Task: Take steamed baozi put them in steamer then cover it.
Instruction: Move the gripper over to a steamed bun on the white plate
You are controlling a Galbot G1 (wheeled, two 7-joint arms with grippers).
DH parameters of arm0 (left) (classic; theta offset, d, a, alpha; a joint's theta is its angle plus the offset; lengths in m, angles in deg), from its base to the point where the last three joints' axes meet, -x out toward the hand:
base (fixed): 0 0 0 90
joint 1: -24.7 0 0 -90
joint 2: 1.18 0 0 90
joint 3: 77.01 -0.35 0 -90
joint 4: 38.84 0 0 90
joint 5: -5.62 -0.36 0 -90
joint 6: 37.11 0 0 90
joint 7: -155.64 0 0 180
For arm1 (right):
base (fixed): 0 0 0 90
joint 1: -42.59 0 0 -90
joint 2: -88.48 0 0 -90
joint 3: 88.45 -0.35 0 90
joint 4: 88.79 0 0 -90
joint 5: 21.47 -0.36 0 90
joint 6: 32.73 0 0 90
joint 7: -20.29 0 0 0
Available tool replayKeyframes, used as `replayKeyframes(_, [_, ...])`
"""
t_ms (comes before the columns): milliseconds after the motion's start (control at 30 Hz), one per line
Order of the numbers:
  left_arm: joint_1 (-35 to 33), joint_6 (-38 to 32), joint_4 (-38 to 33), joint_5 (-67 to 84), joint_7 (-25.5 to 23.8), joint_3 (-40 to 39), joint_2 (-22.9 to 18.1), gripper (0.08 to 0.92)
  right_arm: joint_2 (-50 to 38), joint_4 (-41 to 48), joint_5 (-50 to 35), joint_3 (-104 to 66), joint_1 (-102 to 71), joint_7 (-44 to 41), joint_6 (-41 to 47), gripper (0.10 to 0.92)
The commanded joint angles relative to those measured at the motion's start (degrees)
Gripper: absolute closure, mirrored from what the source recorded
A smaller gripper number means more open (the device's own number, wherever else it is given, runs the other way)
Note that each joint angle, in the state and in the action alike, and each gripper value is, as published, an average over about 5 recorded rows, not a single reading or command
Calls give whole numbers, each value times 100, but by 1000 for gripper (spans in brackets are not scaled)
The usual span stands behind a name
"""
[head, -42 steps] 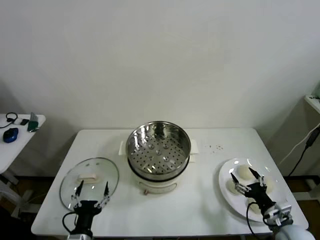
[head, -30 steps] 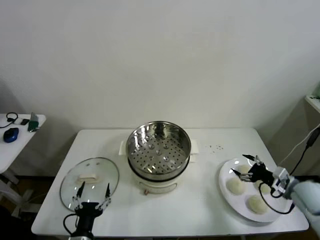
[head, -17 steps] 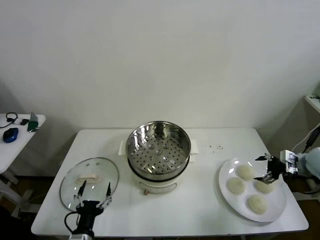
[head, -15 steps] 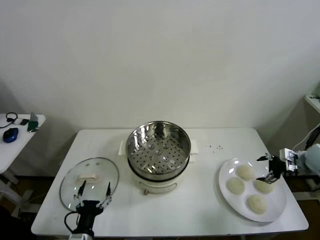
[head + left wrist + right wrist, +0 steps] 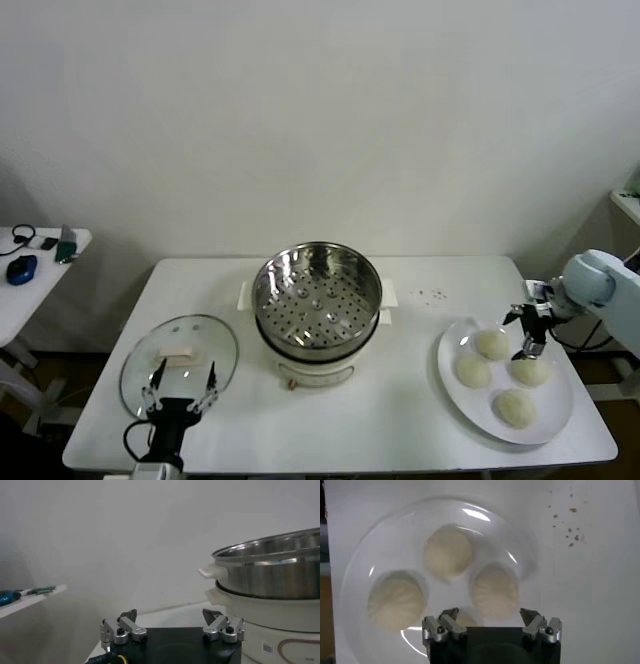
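Four cream-white baozi lie on a white plate [image 5: 556, 408] at the table's right: one at the back [image 5: 491, 344], one on the left [image 5: 472, 371], one on the right [image 5: 531, 371], one at the front [image 5: 515, 407]. My right gripper [image 5: 527, 331] hangs open and empty just above the plate, between the back and right baozi. In the right wrist view it [image 5: 490, 614] is over a baozi [image 5: 495, 591]. The steel steamer [image 5: 317, 298] stands open at the table's middle. The glass cover [image 5: 180, 358] lies flat at the left. My left gripper [image 5: 180, 391] is open at the cover's near edge.
A side table [image 5: 40, 262] with a mouse and small items stands at the far left. A few dark crumbs [image 5: 436, 294] lie behind the plate. The steamer's pot base [image 5: 260, 611] shows close by in the left wrist view.
My right arm has swung from the plate's front edge round to its far right side; its gripper now hangs over the back of the plate. The left arm has barely moved.
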Motion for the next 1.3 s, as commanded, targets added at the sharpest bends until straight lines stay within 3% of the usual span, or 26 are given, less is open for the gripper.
replayKeyframes(33, [11, 19, -9, -14, 2, -4, -3, 177, 487, 535, -5, 1089, 902, -148, -18, 203])
replayKeyframes(1067, [-39, 13, -16, -52, -21, 21, -11, 177, 815, 676, 332, 846, 289, 18, -224, 206])
replayKeyframes(1300, [-57, -1, -18, -66, -18, 7, -28, 177, 834, 687, 359, 788, 237, 71, -265, 284])
